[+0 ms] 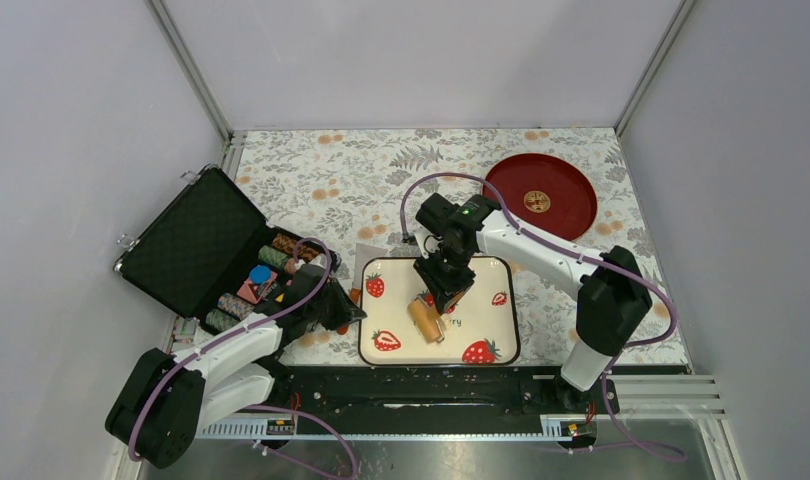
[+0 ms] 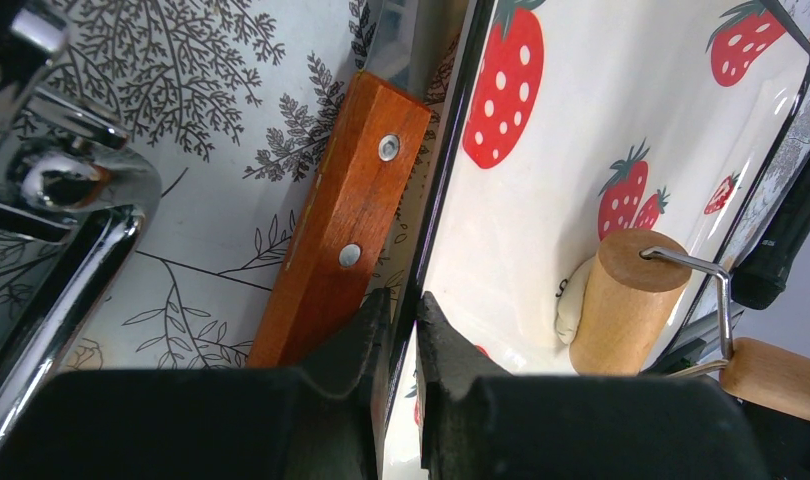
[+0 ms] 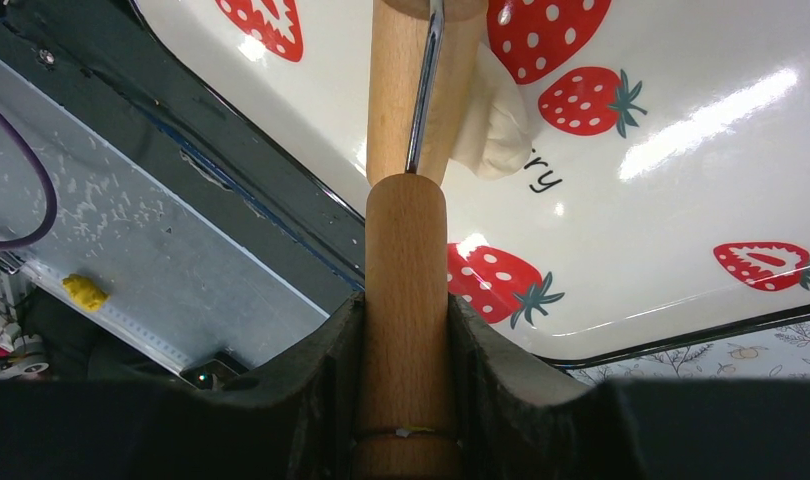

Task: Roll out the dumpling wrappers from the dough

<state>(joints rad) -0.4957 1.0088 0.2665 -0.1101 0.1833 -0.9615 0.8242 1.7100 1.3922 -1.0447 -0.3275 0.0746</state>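
Note:
A small pale dough point(image 3: 493, 120) lump lies on the white strawberry tray point(image 1: 396, 305), pressed against the tan wooden roller point(image 1: 424, 320). In the left wrist view the dough point(image 2: 573, 300) peeks out beside the roller's drum point(image 2: 626, 300). My right gripper point(image 3: 406, 305) is shut on the roller's wooden handle point(image 3: 406, 230), above the tray's middle. My left gripper point(image 2: 403, 305) is shut on the tray's left rim point(image 2: 436, 220), one finger inside and one outside. No dumpling wrappers show in any view.
A wooden-handled tool point(image 2: 346, 210) lies on the floral cloth just left of the tray. An open black case point(image 1: 196, 250) with poker chips stands at the left. A red plate point(image 1: 566, 215) sits at the back right. A black rail runs along the near edge.

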